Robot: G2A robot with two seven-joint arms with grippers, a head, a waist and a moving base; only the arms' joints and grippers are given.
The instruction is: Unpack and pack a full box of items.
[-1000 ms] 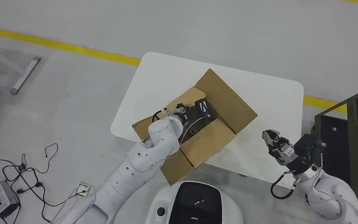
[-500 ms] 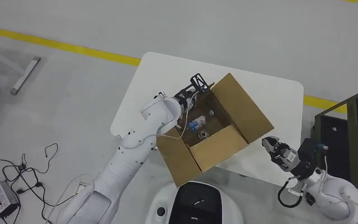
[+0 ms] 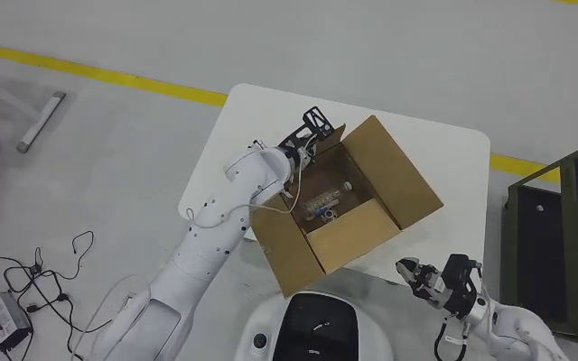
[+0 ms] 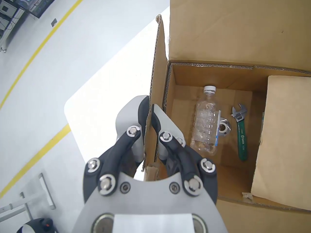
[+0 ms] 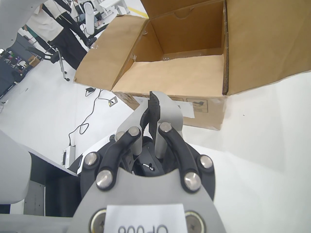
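The box (image 3: 388, 176) stands open near the middle of the table (image 3: 244, 135). What it contains is partly concealed. In the left wrist view an inner flap (image 4: 284, 141) folded over the opening covers a good share of the floor, and a thin bluish strip at its edge is too cut off to identify. On the bare floor lies a clear plastic bottle (image 4: 205, 127) on its side, with a green-handled wrench (image 4: 241, 137) just beside it. A small metal ring (image 4: 224, 127) sits between the two and touches the bottle. Something blue shows under the bottle, mostly hidden. From above, the contents are too small to make out beyond the bottle (image 3: 327, 199). In the right wrist view the folded flap (image 5: 175, 76) blocks the contents.

The left tool (image 4: 150, 109) is clenched on the side flap (image 4: 160, 73), one finger on each face of the cardboard near its free edge, and the flap stands upright. Seen from above, this tool (image 3: 313, 122) is at the box's 11 o'clock corner.

The right tool (image 5: 153, 104) is clenched with its fingers pressed together and nothing between them. It touches nothing. From above it (image 3: 406, 269) hangs at about 5 o'clock from the box, just off the table's near edge and well apart from the cardboard.
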